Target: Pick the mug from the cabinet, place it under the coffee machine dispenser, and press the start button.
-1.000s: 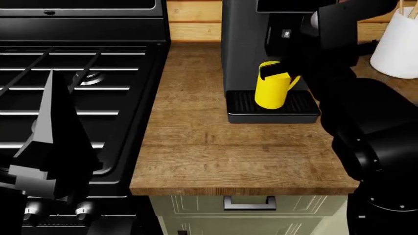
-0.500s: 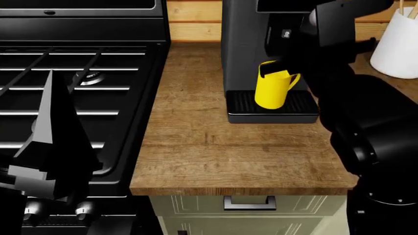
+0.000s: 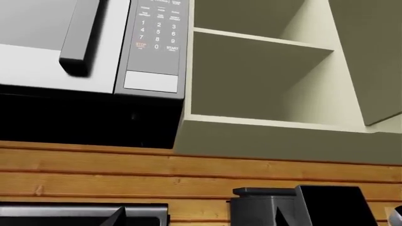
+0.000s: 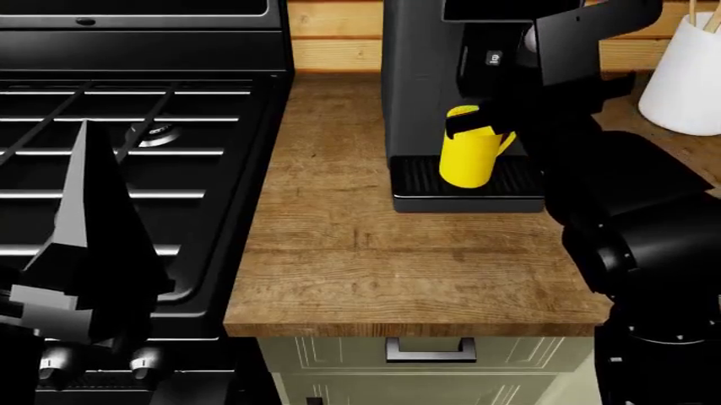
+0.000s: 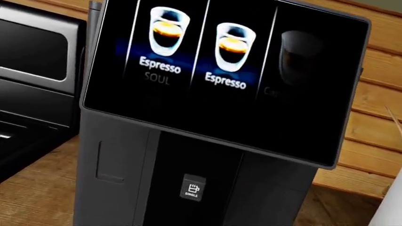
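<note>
A black stove (image 4: 135,126) stands left of the wooden bench (image 4: 372,253); a white crock (image 4: 685,80) stands at its far right; a microwave (image 3: 94,42) hangs beside an open cabinet (image 3: 264,84).

Matte black right arm (image 4: 631,211) with rounded joint housings and small screws; angular black-and-grey left arm (image 4: 90,253).

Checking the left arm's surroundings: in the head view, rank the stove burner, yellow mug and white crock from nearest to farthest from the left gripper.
From the left gripper:
1. Stove burner, just beyond it on the cooktop.
2. Mug, across the counter on the drip tray.
3. White crock, far right corner.
</note>
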`<state>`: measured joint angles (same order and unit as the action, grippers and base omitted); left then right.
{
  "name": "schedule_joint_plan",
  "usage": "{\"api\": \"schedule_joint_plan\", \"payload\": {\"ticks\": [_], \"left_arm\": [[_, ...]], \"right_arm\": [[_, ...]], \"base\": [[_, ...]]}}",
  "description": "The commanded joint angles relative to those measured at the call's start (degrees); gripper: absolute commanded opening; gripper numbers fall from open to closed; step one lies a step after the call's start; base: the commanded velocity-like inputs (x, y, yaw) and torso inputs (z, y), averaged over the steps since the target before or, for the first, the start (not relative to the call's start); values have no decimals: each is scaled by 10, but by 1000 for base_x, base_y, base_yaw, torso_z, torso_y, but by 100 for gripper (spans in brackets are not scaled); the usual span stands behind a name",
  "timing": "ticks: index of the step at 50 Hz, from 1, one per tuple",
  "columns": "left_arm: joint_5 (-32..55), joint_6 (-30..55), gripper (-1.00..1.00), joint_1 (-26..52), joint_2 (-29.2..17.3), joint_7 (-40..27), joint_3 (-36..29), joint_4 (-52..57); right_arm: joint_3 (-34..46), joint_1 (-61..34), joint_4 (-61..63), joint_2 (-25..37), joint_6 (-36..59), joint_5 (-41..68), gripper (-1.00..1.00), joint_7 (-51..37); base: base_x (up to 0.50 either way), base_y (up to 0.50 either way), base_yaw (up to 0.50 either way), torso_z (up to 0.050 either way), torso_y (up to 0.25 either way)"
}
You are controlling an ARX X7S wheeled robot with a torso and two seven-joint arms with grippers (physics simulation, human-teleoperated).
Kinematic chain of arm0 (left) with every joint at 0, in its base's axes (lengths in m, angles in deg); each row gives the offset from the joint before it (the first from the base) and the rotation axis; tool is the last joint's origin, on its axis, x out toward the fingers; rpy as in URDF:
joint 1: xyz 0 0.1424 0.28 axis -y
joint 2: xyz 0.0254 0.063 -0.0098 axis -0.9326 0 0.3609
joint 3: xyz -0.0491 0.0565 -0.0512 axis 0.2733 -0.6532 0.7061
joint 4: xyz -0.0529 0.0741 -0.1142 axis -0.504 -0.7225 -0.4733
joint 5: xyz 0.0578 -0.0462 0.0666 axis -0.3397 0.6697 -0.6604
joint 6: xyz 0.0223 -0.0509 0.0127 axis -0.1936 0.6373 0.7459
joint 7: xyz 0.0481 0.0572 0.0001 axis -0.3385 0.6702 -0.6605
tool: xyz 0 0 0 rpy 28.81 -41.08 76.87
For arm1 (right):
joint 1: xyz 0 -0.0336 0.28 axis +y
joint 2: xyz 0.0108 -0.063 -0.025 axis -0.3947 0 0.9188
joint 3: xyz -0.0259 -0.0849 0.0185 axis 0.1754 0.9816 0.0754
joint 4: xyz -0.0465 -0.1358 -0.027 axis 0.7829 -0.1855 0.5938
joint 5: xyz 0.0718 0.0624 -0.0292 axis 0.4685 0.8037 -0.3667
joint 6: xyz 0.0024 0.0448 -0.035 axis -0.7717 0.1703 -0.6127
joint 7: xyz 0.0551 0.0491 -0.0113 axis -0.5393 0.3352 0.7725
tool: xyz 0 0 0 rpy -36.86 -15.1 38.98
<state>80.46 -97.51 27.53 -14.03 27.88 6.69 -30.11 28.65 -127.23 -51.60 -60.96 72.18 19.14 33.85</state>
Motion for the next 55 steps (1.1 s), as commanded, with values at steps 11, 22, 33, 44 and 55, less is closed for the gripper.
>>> {"api": "schedule_joint_plan", "payload": {"ticks": [11, 22, 33, 44, 55], "left_arm": [[1, -5, 100, 3, -3, -1, -1, -3], [-1, -7, 100, -2, -6, -5, 1, 0], [-1, -5, 100, 2, -5, -5, -3, -3], [-1, -6, 100, 5, -5, -4, -6, -6], [0, -10, 100, 3, -9, -6, -4, -3]], "right_arm": [[11, -4, -34, -3, -28, -4, -100, 5], [17, -9, -58, -4, -34, -6, -100, 7], [19, -12, -66, -3, -46, -8, -100, 8], [22, -30, -59, -6, -36, -3, -100, 9], [28, -28, -70, -9, -47, -2, -100, 14]], "base": [[0, 0, 0, 0, 0], [0, 0, 0, 0, 0], [0, 0, 0, 0, 0], [0, 0, 0, 0, 0], [0, 0, 0, 0, 0]]}}
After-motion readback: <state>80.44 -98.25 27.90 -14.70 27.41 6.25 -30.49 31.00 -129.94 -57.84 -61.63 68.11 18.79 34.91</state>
